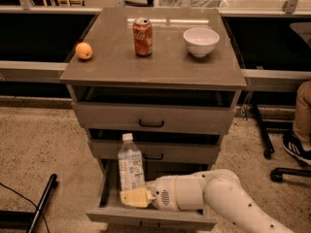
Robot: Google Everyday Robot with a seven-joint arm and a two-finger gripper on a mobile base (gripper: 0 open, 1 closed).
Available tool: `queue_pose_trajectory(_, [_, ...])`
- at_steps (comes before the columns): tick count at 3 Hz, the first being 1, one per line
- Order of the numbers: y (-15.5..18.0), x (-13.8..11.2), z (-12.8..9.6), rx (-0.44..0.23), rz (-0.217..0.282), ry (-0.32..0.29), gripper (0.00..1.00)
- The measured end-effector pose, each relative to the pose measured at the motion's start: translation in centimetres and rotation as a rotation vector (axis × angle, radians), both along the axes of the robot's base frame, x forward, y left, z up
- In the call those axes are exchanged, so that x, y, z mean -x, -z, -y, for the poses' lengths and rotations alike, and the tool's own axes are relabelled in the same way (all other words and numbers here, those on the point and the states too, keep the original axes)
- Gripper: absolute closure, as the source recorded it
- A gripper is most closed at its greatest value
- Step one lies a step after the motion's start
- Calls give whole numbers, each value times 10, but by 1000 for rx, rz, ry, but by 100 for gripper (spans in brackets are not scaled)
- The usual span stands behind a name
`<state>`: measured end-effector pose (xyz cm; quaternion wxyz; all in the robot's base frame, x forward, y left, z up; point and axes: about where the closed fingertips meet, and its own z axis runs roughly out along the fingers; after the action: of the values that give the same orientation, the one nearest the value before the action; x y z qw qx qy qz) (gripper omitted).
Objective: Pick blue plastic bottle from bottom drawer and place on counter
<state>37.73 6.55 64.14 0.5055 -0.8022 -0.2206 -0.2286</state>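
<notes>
The blue plastic bottle (130, 164) stands upright, lifted partly out of the open bottom drawer (150, 218), its white cap level with the middle drawer front. My gripper (134, 196) reaches in from the right, its yellowish fingers closed around the bottle's lower end. The white arm behind it hides the drawer's right half. The counter (160, 62) lies well above.
On the counter stand a red soda can (143, 36), a white bowl (201, 41) and an orange (84, 50) near the left edge. The top (151, 116) and middle (160, 152) drawers are slightly open. A chair base and a person's foot (297, 147) are at right.
</notes>
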Motion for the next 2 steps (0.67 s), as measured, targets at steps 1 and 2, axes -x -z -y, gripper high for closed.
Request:
queue_pose_trajectory(1, [-70,2,-19,56,104,65,100])
queue_pose_trajectory(2, [-149,-27,-12,58,160,263,100])
